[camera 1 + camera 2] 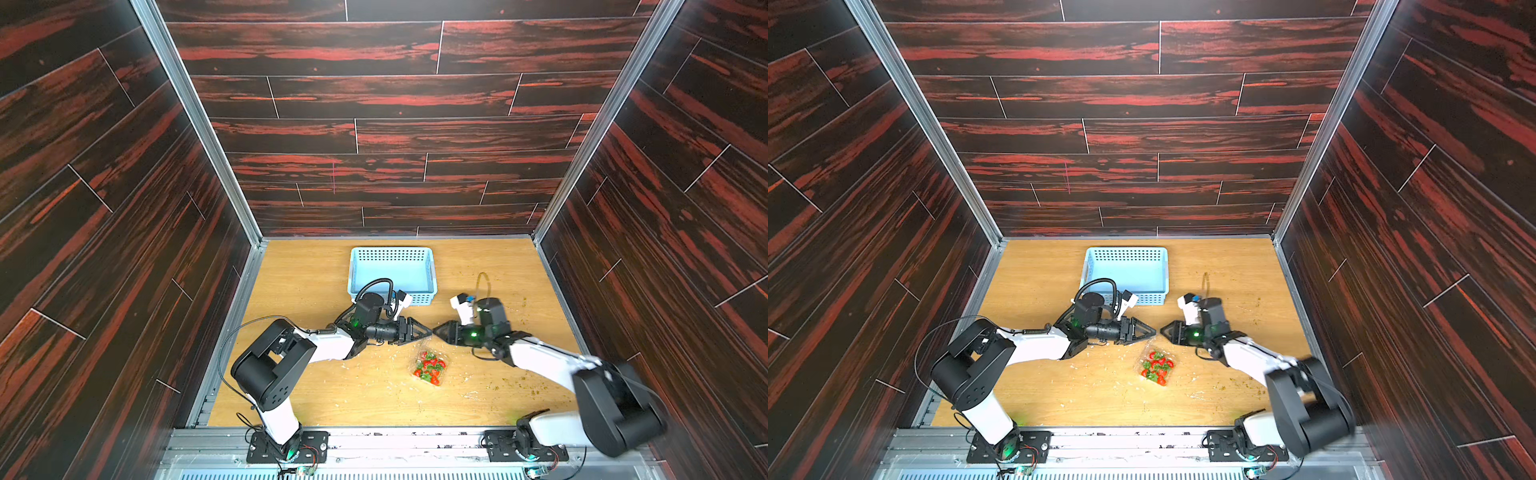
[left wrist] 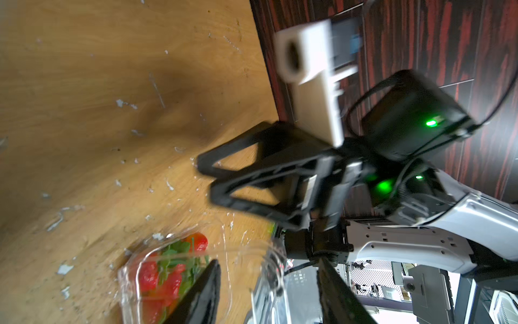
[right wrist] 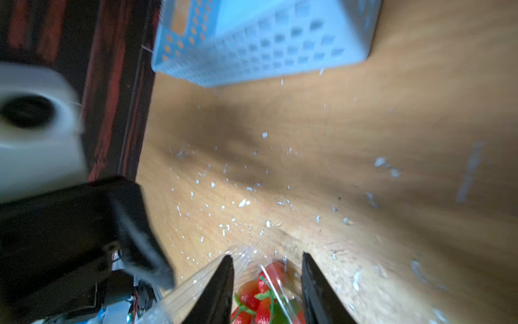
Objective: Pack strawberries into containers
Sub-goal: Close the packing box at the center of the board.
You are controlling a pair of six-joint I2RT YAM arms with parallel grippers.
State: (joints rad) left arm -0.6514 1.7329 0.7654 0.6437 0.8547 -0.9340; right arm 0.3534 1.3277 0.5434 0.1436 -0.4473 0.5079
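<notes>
1. In both top views the container [image 1: 417, 362] lies on the table [image 1: 316, 399]. It is a small clear clamshell holding red strawberries [image 1: 430, 368] with green caps.
2. Its long axis runs roughly from 11 to 5 o'clock. The blue basket [image 1: 390, 272] stands at 11 o'clock, well apart. Bare board lies at 6 and 9 o'clock, out to the table's front edge.
3. The left gripper [image 1: 428, 331] and right gripper [image 1: 437, 331] point tip to tip at 12 o'clock of the container. Their opening cannot be told from here.
4. Left wrist view: the left gripper [image 2: 269, 294] stands about half open. The clear lid [image 2: 260, 263] rises between its fingers, not visibly pinched. The right gripper [image 2: 208, 181] shows jaws slightly parted, empty.
5. Right wrist view: the right gripper [image 3: 269, 291] is parted and clamps nothing. Strawberries [image 3: 258, 297] show between its fingers. Bare table [image 3: 308, 168] separates it from the basket [image 3: 266, 50].
</notes>
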